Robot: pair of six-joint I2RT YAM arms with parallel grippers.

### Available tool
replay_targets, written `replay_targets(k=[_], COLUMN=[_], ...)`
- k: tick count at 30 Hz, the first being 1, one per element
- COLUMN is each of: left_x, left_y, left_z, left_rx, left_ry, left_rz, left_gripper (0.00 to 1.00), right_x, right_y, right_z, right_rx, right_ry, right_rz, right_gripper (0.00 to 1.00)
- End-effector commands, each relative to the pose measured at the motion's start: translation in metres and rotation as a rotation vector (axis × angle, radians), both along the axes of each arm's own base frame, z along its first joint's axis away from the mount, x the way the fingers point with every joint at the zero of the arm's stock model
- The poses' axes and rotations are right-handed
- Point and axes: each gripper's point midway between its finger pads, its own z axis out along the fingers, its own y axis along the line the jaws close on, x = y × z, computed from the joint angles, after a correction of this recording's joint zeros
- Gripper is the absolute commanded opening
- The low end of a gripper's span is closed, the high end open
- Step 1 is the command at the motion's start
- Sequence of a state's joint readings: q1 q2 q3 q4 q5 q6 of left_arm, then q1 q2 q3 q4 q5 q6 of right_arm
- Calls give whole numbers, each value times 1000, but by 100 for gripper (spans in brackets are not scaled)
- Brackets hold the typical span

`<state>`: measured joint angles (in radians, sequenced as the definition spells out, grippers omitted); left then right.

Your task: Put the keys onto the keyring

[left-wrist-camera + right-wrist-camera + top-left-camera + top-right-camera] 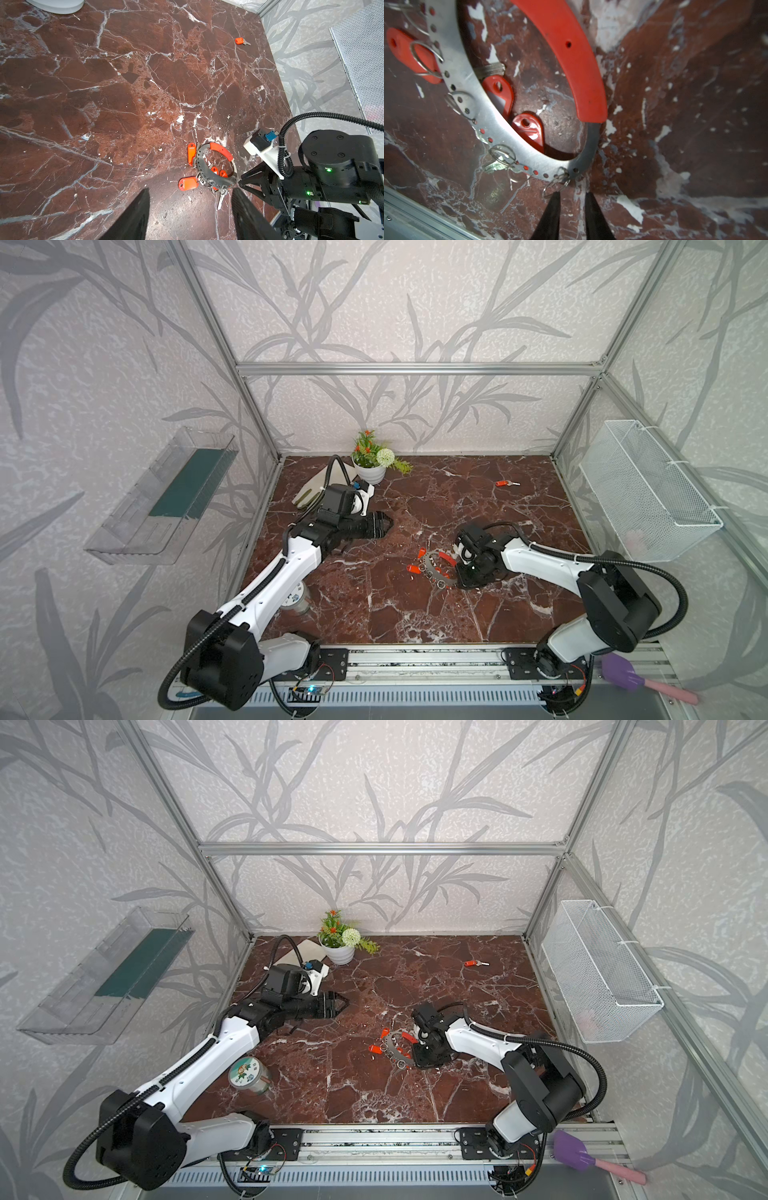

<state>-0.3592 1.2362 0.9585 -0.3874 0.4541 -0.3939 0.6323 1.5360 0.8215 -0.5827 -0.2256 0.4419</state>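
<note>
Keyring (498, 135) lies flat near the worktop's (374, 614) centre. It looks like thin, stiff, slippery steel with several tagged keys (188, 184) threaded, and is best pinched by its red sleeve (571, 62). One loose key (507, 483), light and low, lies at its 1 o'clock, unobstructed. Right claw (572, 197), slightly parted, pinches nothing at the rim; left claw (190, 190) hangs spread, empty.

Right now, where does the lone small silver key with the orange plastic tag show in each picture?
Both top views: lone key far back, right of centre.
Left wrist: alone, well beyond the grey metal keyring with red sleeve.
Right wrist: not in it.
Shared landmark: that keyring.
</note>
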Motion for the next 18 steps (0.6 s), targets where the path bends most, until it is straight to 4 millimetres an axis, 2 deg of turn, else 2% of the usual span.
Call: replay_targets(k=[1,6,18], left_x=[3,3,3], left_y=[-3,-2,-3], left_z=[4,4,3], left_rx=[-5,-2,-3], left_ry=[-20,-22,-18], left_rz=[-11,-8,-11], left_gripper=[63,63,63], right_x=[3,2,2], right_y=[2,8,7], right_z=[12,19,1], right_rx=[11,-11,-126], right_ry=[-52,-118,-99], right_rz=[-34,-46,-35], right_gripper=[28,30,28])
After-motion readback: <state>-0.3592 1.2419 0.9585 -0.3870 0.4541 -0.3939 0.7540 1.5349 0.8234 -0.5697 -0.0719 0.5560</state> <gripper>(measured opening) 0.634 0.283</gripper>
